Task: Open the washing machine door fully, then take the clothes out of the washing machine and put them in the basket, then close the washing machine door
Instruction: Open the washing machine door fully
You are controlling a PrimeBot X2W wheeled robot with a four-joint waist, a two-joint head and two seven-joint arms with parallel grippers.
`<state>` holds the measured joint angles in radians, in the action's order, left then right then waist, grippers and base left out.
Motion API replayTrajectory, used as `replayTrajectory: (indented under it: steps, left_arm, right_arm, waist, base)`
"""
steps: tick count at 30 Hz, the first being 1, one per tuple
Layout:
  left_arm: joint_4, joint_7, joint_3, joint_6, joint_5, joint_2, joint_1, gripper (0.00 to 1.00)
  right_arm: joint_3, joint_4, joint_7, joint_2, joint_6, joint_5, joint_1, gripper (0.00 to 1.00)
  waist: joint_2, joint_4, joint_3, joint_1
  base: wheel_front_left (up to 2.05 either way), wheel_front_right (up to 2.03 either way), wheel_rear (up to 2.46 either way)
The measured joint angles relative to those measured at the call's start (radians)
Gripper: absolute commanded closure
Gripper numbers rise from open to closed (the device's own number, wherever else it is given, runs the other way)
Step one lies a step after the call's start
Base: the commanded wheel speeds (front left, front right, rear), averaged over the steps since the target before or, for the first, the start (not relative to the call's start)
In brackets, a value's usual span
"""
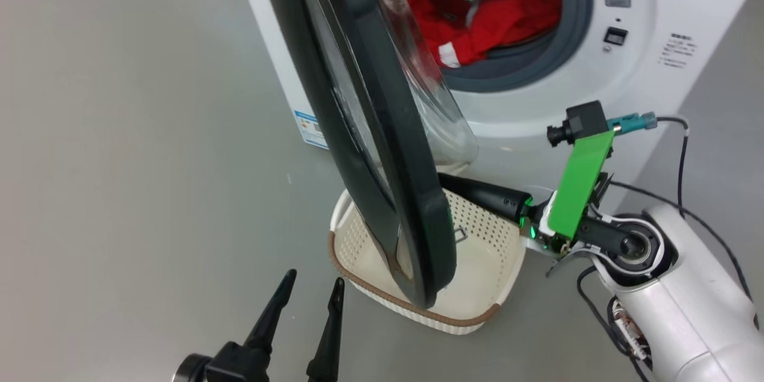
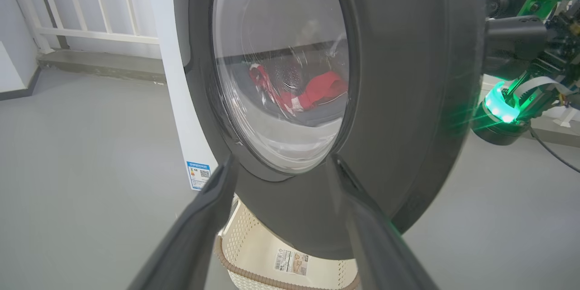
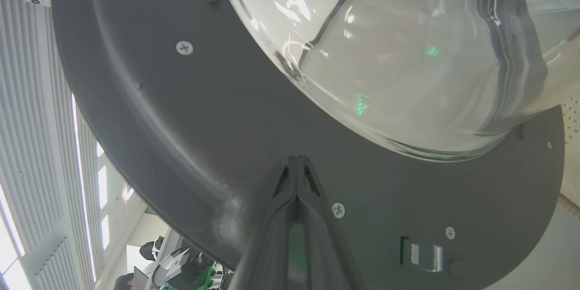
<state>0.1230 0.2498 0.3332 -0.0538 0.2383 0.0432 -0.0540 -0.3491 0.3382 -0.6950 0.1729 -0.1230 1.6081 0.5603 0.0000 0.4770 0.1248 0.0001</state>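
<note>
Right jaws: shut, empty, tips against the washing machine door (image 1: 382,107) inner face, below its glass.
Left jaws: spread wide, empty, near its outer face.
Door: half-open; the right arm seems better placed to push.
Clothes (image 1: 501,21): inside washing machine (image 1: 650,24), on the right jaws' side of the door.

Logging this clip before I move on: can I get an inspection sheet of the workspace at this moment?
Surface: grey floor.
Job's things: washing machine door swung out, open; red clothes lie in the washing machine drum; basket on the floor under the door's lower edge, holding only a paper label.
Clutter: nothing seen.
Grippers: left gripper open, pointing toward the door's outer side, apart from it; right gripper shut, tips at the door's inner face below the glass.
Cables: black cable loops from the right wrist camera.
Surroundings: white railing beyond the machine; blue label on its side.
</note>
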Motion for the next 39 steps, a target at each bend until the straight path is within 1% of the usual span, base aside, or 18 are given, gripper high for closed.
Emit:
replayTrajectory:
  steps: [6, 11, 19, 25, 39]
  left_arm:
    - [0.004, 0.000, -0.007, 0.000, -0.001, 0.000, 0.016, 0.00]
    - [-0.007, 0.000, -0.030, -0.006, -0.002, 0.001, 0.031, 0.00]
    - [-0.030, 0.000, -0.073, -0.035, -0.009, 0.001, 0.059, 0.00]
    - [-0.045, 0.000, -0.082, -0.039, -0.009, 0.001, 0.060, 0.00]
    - [-0.047, 0.000, -0.084, -0.044, -0.009, 0.001, 0.060, 0.00]
  right_arm:
    - [-0.003, -0.007, 0.004, -0.023, 0.000, -0.004, -0.019, 1.00]
    - [-0.022, -0.007, -0.001, -0.045, 0.000, -0.009, -0.024, 1.00]
    - [-0.052, -0.002, -0.002, -0.062, 0.000, -0.017, -0.023, 1.00]
    - [-0.067, 0.004, -0.002, -0.079, 0.000, -0.017, -0.020, 1.00]
    - [-0.084, 0.008, 0.005, -0.083, 0.000, -0.018, -0.014, 1.00]
  waist:
    - [0.0000, 0.043, -0.019, 0.0000]
    - [0.0000, 0.061, -0.028, 0.0000]
    - [0.0000, 0.068, -0.028, 0.0000]
    - [0.0000, 0.072, -0.021, 0.0000]
    - [0.0000, 0.071, -0.023, 0.0000]
  base:
    - [0.00, 0.00, 0.00]
    - [0.00, 0.00, 0.00]
    - [0.00, 0.00, 0.00]
    - [0.00, 0.00, 0.00]
    - [0.00, 0.00, 0.00]
